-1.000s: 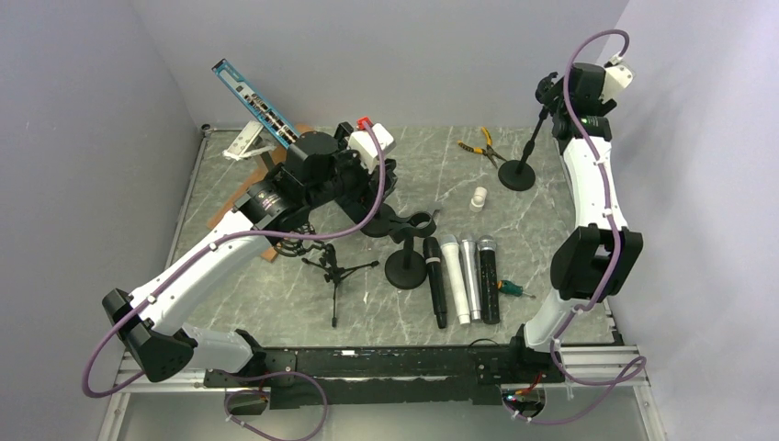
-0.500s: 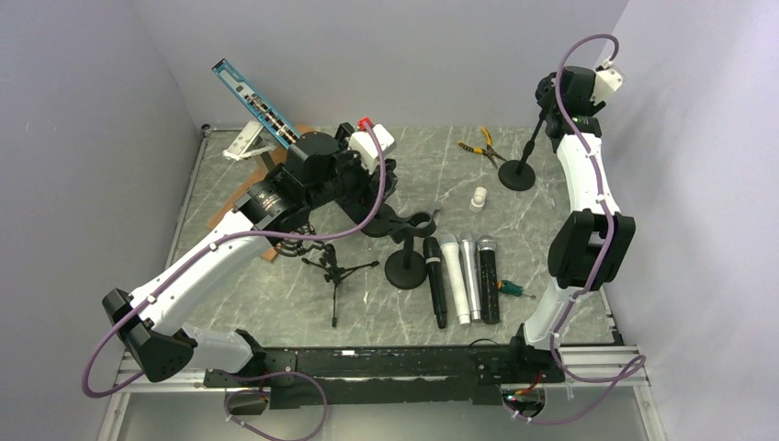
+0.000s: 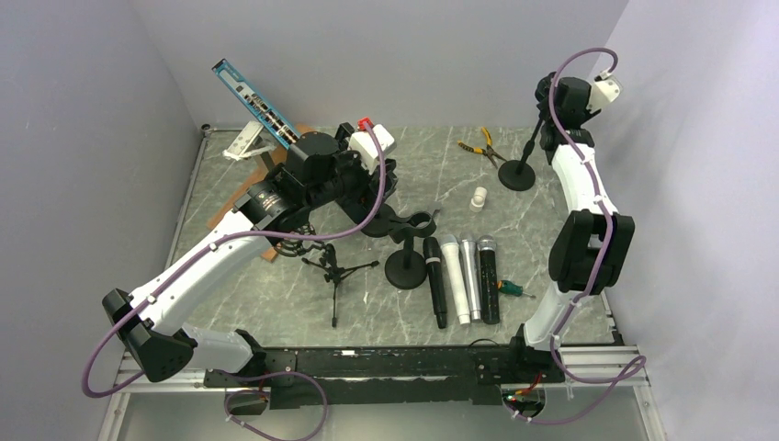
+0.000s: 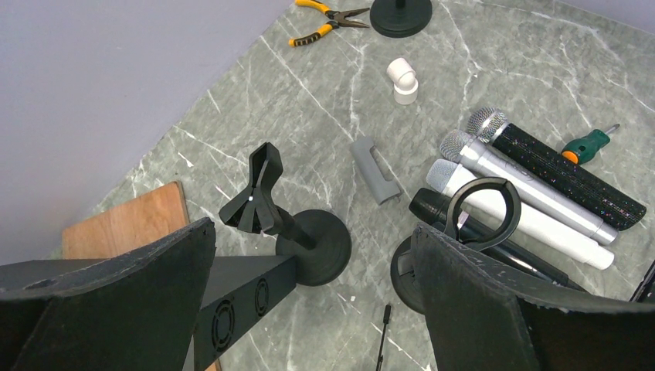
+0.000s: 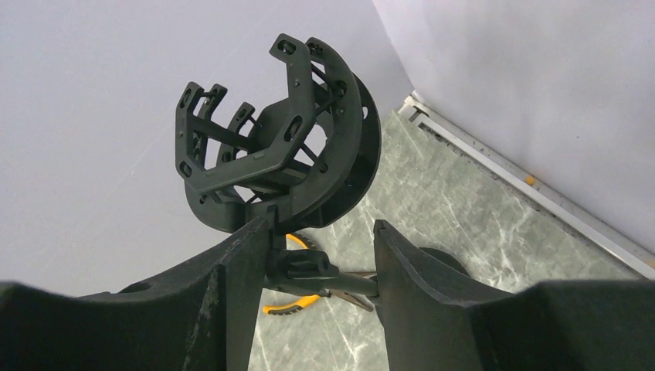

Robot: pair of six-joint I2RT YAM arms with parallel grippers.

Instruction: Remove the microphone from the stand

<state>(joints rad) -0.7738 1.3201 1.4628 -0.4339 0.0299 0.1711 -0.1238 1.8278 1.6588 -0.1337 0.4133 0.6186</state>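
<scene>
Several microphones (image 3: 464,276) (image 4: 533,174) lie side by side on the table, none of them in a stand. At the back right a black stand (image 3: 517,175) carries a shock mount (image 3: 544,92) (image 5: 278,147) with nothing in it. My right gripper (image 3: 554,99) (image 5: 323,224) straddles the stand's joint (image 5: 309,267) just under that mount. Its left finger touches the joint, the right finger touches it too, and the jaws stand part open. My left gripper (image 3: 390,179) (image 4: 313,228) hangs wide open above a clip stand (image 4: 259,193), holding nothing.
A ring-clip stand (image 3: 406,266) (image 4: 479,205) stands beside the microphones, with a small tripod (image 3: 335,266) to its left. Yellow pliers (image 3: 482,144) (image 5: 286,305), a white pipe fitting (image 3: 479,197), a grey clip (image 4: 376,170) and a screwdriver (image 3: 513,288) lie around. Walls close in at the back and right.
My right gripper's jaws have narrowed around the stand's joint and its wrist has turned by the shock mount. The left arm has not moved.
</scene>
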